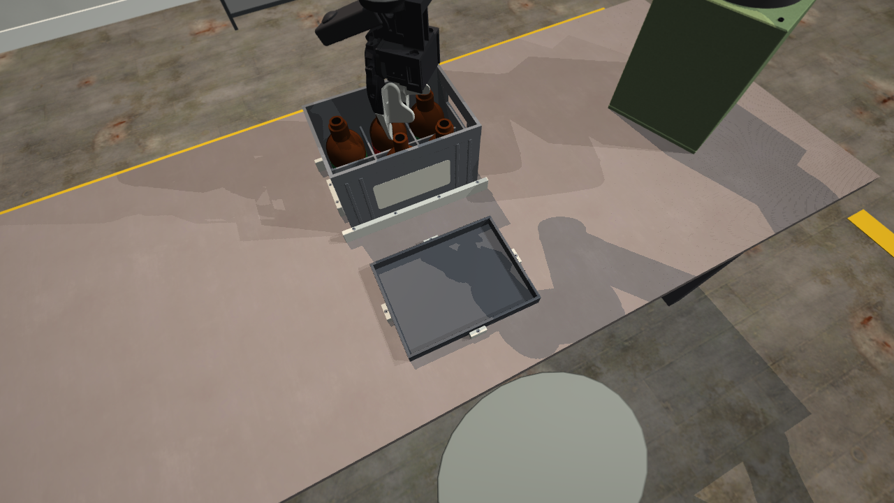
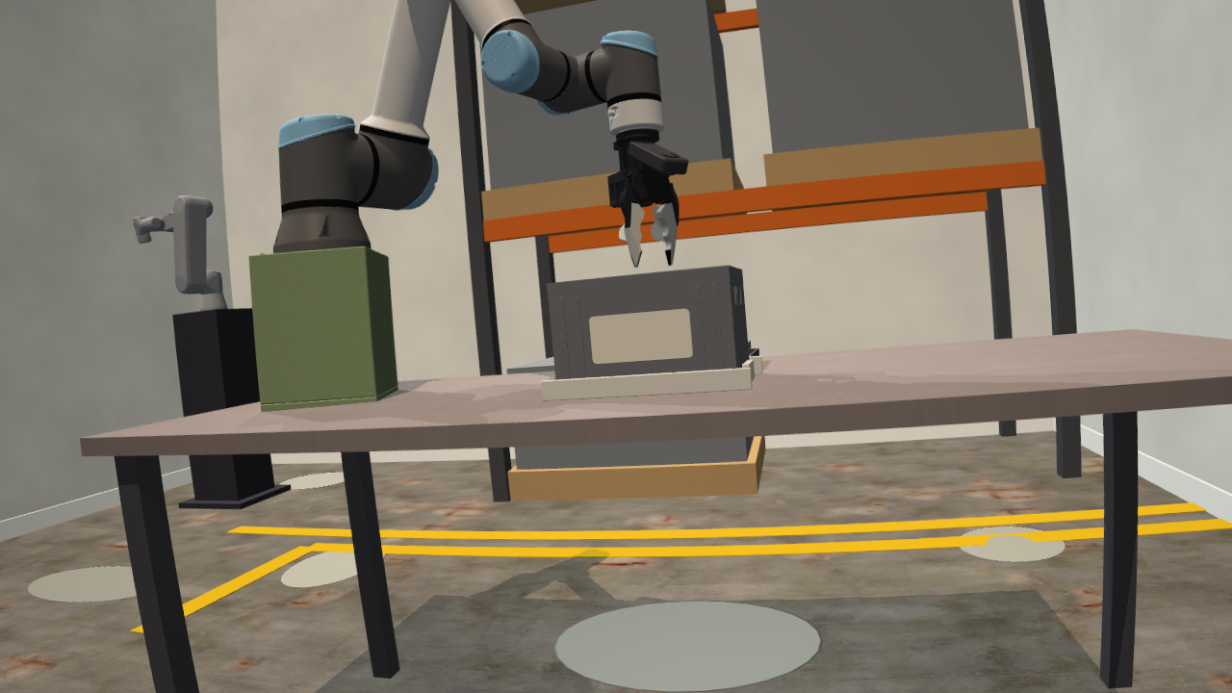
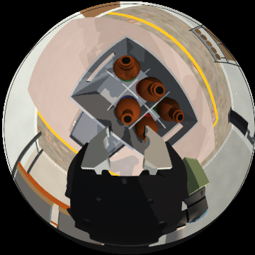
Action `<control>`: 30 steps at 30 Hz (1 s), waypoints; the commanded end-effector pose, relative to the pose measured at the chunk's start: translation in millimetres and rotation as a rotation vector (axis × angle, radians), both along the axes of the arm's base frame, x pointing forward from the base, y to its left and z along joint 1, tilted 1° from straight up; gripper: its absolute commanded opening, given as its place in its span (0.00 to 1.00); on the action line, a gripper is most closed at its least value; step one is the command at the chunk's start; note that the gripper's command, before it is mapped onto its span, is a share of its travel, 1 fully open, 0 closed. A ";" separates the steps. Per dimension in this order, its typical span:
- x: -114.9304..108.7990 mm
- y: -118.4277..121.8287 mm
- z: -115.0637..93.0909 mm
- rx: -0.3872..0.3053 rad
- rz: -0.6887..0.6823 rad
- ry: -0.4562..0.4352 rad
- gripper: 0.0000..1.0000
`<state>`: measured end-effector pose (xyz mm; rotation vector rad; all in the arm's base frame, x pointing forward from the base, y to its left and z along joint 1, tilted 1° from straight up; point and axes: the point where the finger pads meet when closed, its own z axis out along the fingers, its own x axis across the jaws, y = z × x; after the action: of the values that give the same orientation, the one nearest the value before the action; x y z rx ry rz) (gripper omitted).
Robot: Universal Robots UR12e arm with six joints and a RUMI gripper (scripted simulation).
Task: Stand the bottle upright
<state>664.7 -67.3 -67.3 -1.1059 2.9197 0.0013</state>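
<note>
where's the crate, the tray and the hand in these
crate point(image 1: 462, 163), top view, on its front wall beside the pale panel
tray point(image 1: 437, 293), top view, on its bare floor
hand point(image 2: 652, 249), exterior view, midway between its fingertips, above the crate, open
</note>
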 end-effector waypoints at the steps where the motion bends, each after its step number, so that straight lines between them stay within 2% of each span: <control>1: -1.3 -0.1 -5.7 -0.001 -0.002 0.000 0.38; 30: -0.7 -0.2 -10.7 -0.001 -0.002 -0.001 0.38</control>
<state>666.2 -67.8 -76.6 -1.1047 2.9176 -0.0020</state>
